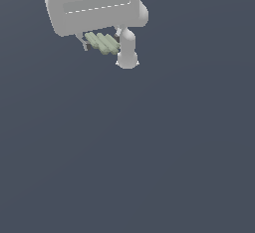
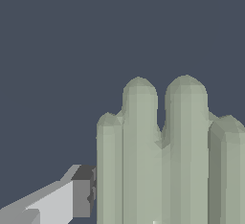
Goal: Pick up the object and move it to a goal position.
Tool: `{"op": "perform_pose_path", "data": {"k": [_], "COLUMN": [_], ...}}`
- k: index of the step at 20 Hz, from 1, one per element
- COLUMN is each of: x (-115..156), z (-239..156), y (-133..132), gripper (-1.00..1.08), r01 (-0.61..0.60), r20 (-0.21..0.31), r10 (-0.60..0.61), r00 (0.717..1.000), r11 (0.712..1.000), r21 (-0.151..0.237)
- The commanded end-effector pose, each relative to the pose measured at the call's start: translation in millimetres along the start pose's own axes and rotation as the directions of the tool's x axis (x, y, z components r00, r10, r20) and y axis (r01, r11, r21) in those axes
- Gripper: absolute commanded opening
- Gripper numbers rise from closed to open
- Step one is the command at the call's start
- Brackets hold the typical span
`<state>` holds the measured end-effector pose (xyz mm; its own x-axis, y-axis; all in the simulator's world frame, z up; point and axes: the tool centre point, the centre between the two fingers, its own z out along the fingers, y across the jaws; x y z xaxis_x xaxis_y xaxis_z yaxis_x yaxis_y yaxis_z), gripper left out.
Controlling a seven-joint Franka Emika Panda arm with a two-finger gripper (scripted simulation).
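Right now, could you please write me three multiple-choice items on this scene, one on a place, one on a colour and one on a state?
1. Where is the object in the exterior view?
A. lower right corner
B. near the top, under the gripper body
C. centre of the frame

2. What colour is the object?
A. bright red
B. pale grey-green
C. black

3. How does the object stand to the gripper?
A. far off, alone on the floor
B. between its fingers
C. on top of the gripper body

Answers:
1 B: the object sits near the top, just beneath the white gripper.
2 B: the wrist view shows its ribbed rods in pale grey-green.
3 B: one finger flanks it on one side, and the wrist view shows a dark pad at its other side.
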<state>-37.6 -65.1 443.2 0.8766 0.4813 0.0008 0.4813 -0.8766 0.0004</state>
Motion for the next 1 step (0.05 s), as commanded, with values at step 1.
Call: {"op": "perform_pose_path", "data": {"k": [1], "x": [0.1], "z": [-1.8], "y": [0.2], "gripper": [-1.0], "r01": [0.0], "r20": [0.001], "r10": [0.0], "r00": [1.0], "r11": [1.0], "r21": [0.001]}}
